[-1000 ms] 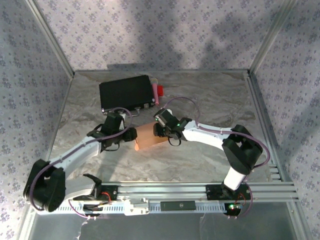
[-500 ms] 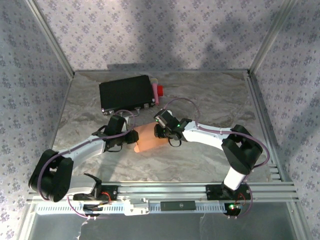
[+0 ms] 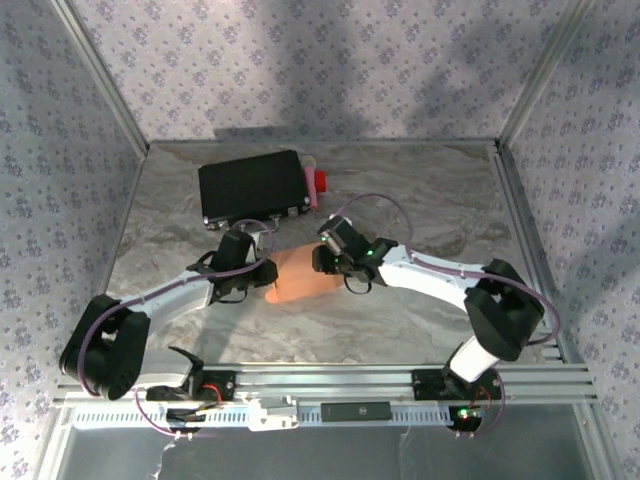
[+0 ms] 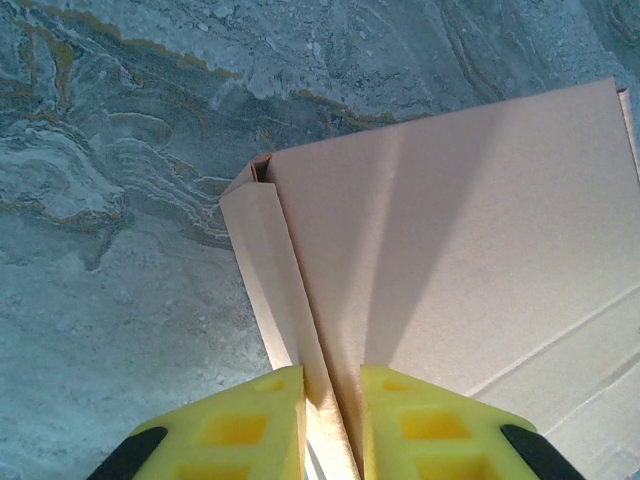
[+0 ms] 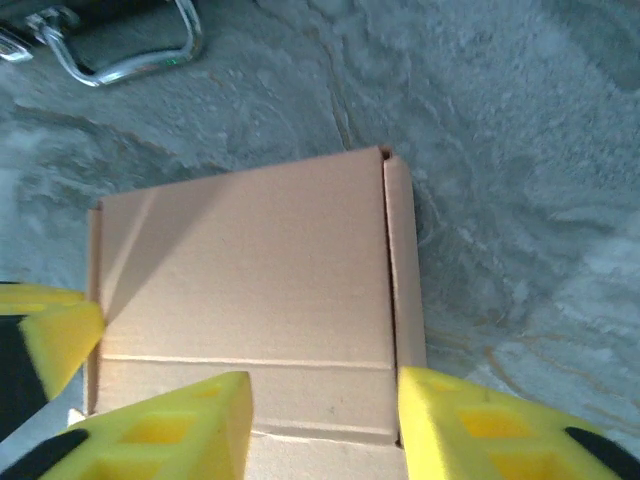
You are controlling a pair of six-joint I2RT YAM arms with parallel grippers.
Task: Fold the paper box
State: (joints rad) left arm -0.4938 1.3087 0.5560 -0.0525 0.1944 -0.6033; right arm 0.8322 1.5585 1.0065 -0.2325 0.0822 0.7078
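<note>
The paper box (image 3: 298, 275) lies flat on the marbled grey tabletop (image 3: 430, 200), near the middle and a little toward the arms, with a gripper at each end. It is light orange-tan card, partly folded: a broad smooth panel faces up, crossed by crease lines, and a narrow side flap runs along one edge.

The left gripper (image 3: 262, 283) meets the box's left end. In the left wrist view its jaws (image 4: 332, 385) are drawn close together on that narrow flap, which rises between the two yellow fingers (image 4: 255, 420) like a thin ridge. The box's corner beyond them is slightly open, showing a small dark gap where the flap meets the main panel.

The right gripper (image 3: 332, 265) sits at the box's right end. In the right wrist view its jaws (image 5: 322, 400) stand well apart over the near edge of the box (image 5: 240, 270). One yellow finger (image 5: 170, 430) overlaps the top panel, and the other is at the edge with the folded strip. Whether they press on the card I cannot tell.

Behind the box, toward the back left of the tabletop, rests a black case (image 3: 250, 186) with a small red part (image 3: 321, 182) at its right end. The case is apart from the box.
</note>
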